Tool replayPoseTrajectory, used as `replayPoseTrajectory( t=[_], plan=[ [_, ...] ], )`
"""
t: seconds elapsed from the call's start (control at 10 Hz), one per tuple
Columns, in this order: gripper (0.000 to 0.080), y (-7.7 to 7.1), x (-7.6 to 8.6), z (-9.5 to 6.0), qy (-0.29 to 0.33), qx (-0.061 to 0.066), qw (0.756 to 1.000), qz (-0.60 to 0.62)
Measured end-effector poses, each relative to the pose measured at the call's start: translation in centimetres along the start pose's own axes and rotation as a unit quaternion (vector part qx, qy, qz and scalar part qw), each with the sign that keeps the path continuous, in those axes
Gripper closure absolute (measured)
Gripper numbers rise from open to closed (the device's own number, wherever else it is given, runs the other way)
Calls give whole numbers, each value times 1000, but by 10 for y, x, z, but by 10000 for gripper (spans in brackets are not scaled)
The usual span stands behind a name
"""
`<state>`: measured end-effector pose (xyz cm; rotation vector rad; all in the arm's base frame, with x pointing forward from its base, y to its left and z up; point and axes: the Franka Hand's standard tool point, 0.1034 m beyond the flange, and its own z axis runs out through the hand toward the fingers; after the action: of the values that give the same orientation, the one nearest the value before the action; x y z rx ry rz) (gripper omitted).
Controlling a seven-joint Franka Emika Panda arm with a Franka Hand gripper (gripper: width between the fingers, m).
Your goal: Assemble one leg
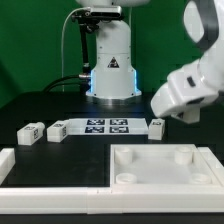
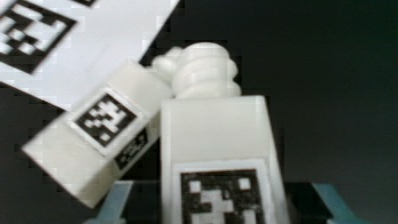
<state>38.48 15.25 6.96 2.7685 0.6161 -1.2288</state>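
Note:
In the wrist view one white leg [image 2: 217, 150] fills the middle, tag facing the camera and its ribbed end [image 2: 201, 68] pointing away. My gripper [image 2: 221, 208] is closed on it: a finger [image 2: 121, 204] shows on each side. A second leg [image 2: 103, 132] lies slanted right beside it. In the exterior view my gripper [image 1: 170, 112] hangs low at the right, just right of a leg [image 1: 157, 125] by the marker board's end. Two more legs [image 1: 28, 133] [image 1: 57, 129] lie at the exterior view's left.
The marker board [image 1: 105, 126] lies mid-table; its corner shows in the wrist view [image 2: 63, 40]. The large white panel with round sockets [image 1: 165, 165] sits at the front right. A white frame piece [image 1: 50, 178] lies at the front left. The robot base [image 1: 110, 70] stands behind.

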Motion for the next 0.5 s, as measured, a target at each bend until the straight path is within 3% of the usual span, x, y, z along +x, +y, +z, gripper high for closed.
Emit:
replayPoseTrajectory(
  t=[0.1, 0.3, 0.4, 0.5],
  plan=[
    [511, 1, -3, -9, 13, -2, 1000, 2],
    [511, 1, -4, -6, 11, -1, 1000, 2],
    [511, 4, 9, -13, 73, -6, 997, 3],
    [511, 7, 8, -15, 129, -12, 991, 7]
  ],
)
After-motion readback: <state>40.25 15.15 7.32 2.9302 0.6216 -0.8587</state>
